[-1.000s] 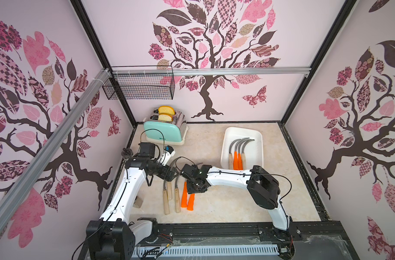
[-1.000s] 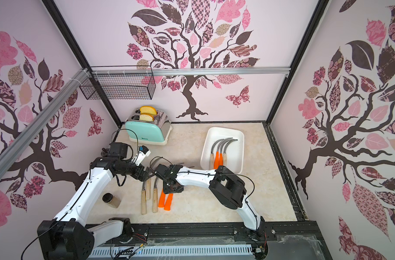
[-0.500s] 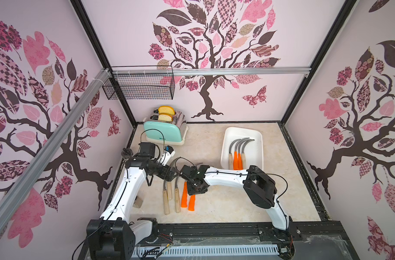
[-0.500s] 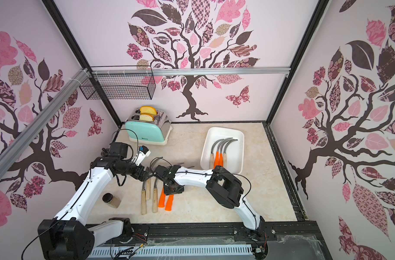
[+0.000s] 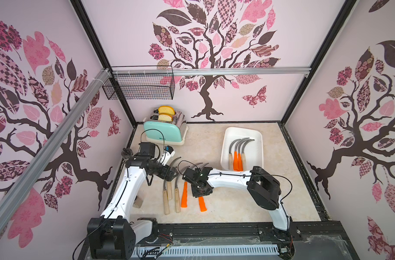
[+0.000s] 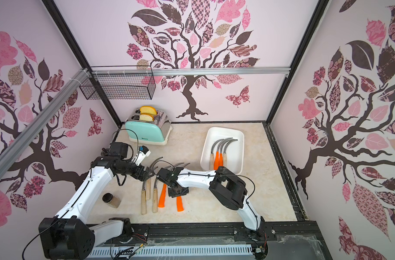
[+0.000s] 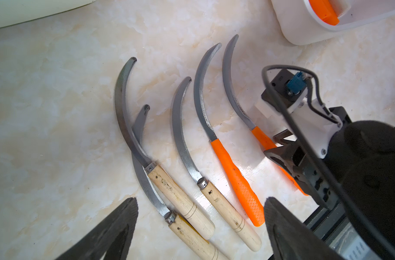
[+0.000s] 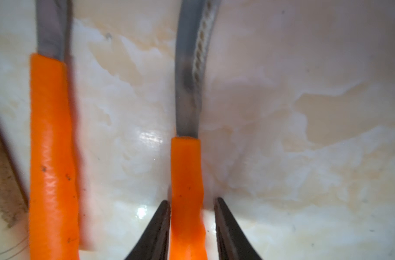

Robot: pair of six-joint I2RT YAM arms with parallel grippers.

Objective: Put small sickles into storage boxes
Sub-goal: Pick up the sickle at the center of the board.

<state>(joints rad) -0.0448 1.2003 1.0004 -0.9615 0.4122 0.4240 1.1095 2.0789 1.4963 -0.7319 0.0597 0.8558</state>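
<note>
Close in: right gripper point(image 8: 192, 201), jaws either side of an orange-handled small sickle point(image 8: 185, 171) on the worktop point(image 5: 214, 144), one finger touching, a sliver of gap at the other; not clamped. Left gripper point(image 7: 201, 200), jaws wide apart over the wooden-handled sickles point(image 7: 180, 199), crowding the right wrist. Bare worktop runs to the white storage box point(image 5: 254, 155), which holds four sickles point(image 5: 237, 155). Half a second ago that orange handle lay against its orange neighbour point(image 7: 235, 175); now apart. Toaster point(image 5: 162, 135) lettering unreadable
</note>
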